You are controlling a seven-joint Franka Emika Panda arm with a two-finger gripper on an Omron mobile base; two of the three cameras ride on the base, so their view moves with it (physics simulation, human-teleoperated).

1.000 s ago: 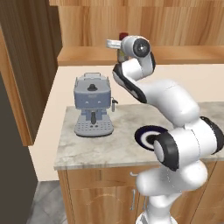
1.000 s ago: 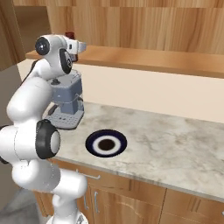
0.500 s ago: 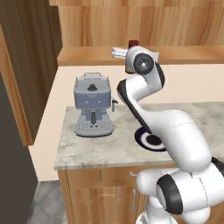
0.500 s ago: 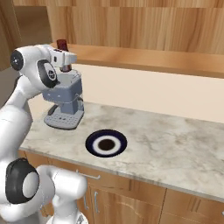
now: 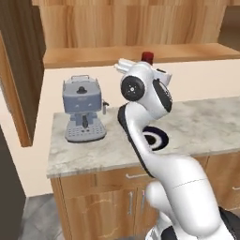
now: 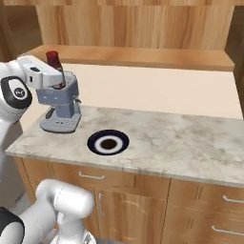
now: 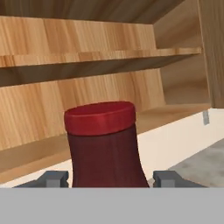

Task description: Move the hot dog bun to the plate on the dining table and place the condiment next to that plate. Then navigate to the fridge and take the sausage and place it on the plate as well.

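The condiment (image 7: pixel 104 146) sits between the two fingers (image 7: pixel 53 178), which flank its lower body on either side, their grey tips level with the widest part of the bottle. The fingers are closed around it, grasping the bottle and carrying it in the air above the bench (image 6: pixel 181 143). In the hand view its red cap is uppermost and the dark red-brown body flares beneath it, with wooden shelves behind.

In the right base view the condiment (image 6: pixel 55 70) stands upright in the gripper (image 6: pixel 58 82), its red cap topping the hand, just in front of the coffee machine (image 6: pixel 59 107) from that angle. In the left base view only the red cap (image 5: pixel 147 57) rises above the white hand, to the right of the coffee machine (image 5: pixel 83 115).

The arm (image 5: pixel 145 126) climbs from the base, bends over the bench edge and folds back at a high elbow, so that the wrist is held level at about the height of the wooden ledge (image 6: pixel 143 56) behind. The hand points sideways, with the bottle kept vertical.

On the bench below lies a plate with a dark navy rim (image 6: pixel 108 142), well apart from the condiment and partly hidden by the arm in the left base view.
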